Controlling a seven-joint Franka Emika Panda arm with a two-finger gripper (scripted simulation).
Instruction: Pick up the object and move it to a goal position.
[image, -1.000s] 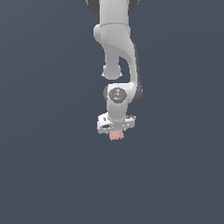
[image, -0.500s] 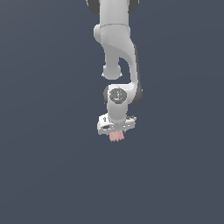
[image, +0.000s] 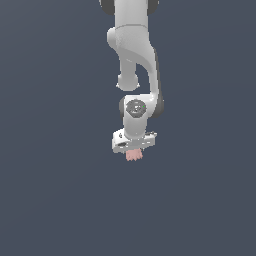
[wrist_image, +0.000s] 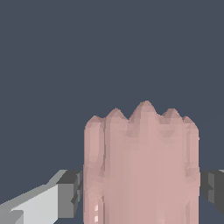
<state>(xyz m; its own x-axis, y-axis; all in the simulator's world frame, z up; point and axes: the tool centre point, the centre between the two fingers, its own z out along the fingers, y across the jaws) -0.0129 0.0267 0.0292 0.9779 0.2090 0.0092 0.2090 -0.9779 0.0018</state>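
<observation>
Hanging straight below the gripper (image: 133, 151), the object (image: 134, 155) sat pinched between its fingers (wrist_image: 70, 194), ridged end pointing down, no goal marker visible.

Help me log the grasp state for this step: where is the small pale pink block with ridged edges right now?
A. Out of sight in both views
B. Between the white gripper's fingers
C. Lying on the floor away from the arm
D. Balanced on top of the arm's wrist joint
B: the wrist view shows the pale pink ridged block flanked by a grey finger on each side, and the exterior view shows it poking out below the white gripper.
</observation>
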